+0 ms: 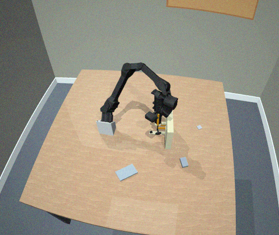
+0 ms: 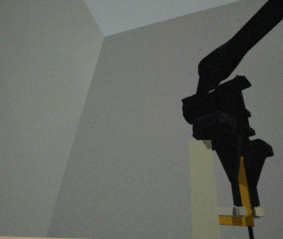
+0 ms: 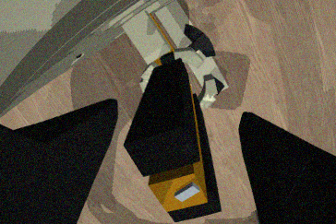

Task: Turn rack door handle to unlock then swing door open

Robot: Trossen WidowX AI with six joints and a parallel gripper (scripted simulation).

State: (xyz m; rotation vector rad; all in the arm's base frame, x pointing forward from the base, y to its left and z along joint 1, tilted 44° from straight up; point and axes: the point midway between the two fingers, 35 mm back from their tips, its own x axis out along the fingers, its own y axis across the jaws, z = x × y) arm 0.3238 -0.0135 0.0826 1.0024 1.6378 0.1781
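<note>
The rack's cream door and frame [image 1: 169, 137] [image 2: 204, 190] stand upright, seen nearly edge-on; I cannot tell door from frame or see an open gap. The upright handle, orange and black [image 1: 158, 119] [image 2: 245, 191] [image 3: 159, 194], stands off the cream face on an orange arm, beside cream catch pieces [image 1: 161, 133] [image 2: 259, 212] [image 3: 196, 61]. My gripper [image 1: 159, 122] [image 2: 246, 203] [image 3: 179, 115] is open, pointing down, with one finger on each side of the handle. The wrist view shows space between the handle and both fingers. The hand partly hides the rack's top.
A flat light blue slab [image 1: 126, 172] lies toward the front of the wooden table [image 1: 84, 192]. A small blue-grey block [image 1: 184, 162] lies in front and right of the rack. A small pale tile [image 1: 199, 127] lies right of it. The arm's grey base [image 1: 106, 128] is on the left.
</note>
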